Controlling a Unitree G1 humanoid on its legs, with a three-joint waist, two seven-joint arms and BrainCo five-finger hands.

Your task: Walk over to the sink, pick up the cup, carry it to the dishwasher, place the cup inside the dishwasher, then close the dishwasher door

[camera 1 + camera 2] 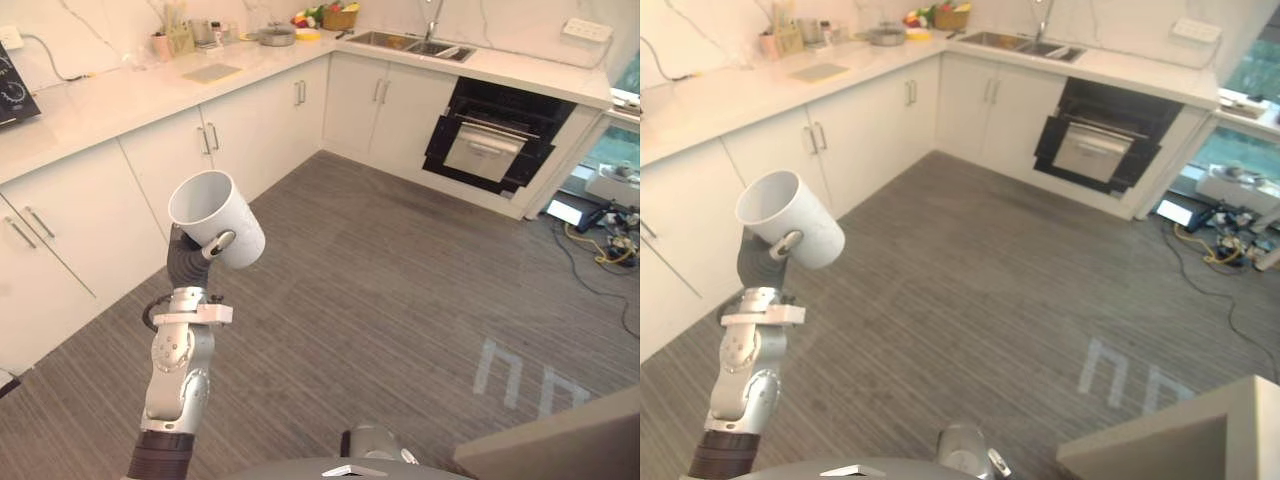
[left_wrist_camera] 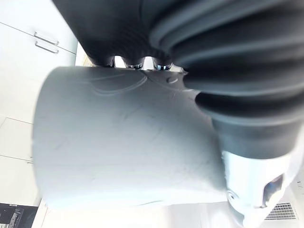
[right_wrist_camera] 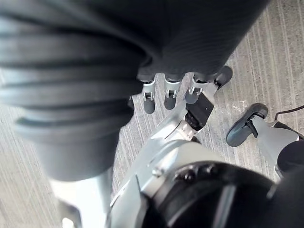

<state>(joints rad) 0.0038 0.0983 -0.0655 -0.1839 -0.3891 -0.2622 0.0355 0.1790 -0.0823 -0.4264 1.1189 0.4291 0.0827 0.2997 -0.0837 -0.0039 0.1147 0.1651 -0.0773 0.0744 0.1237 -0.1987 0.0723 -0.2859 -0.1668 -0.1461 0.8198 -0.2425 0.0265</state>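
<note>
Left robot hand [image 1: 190, 260] grips the tilted cup [image 1: 218, 215]; wide floor [image 1: 400, 290] stretches to dishwasher [image 1: 495, 145].

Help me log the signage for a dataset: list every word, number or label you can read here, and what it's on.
No text here can be quoted.
Cup in the left hand: plain white, no print.
Black panel on the counter: white dial markings, too small to read.
Floor marks: pale blocky shapes, not readable as letters.
</note>
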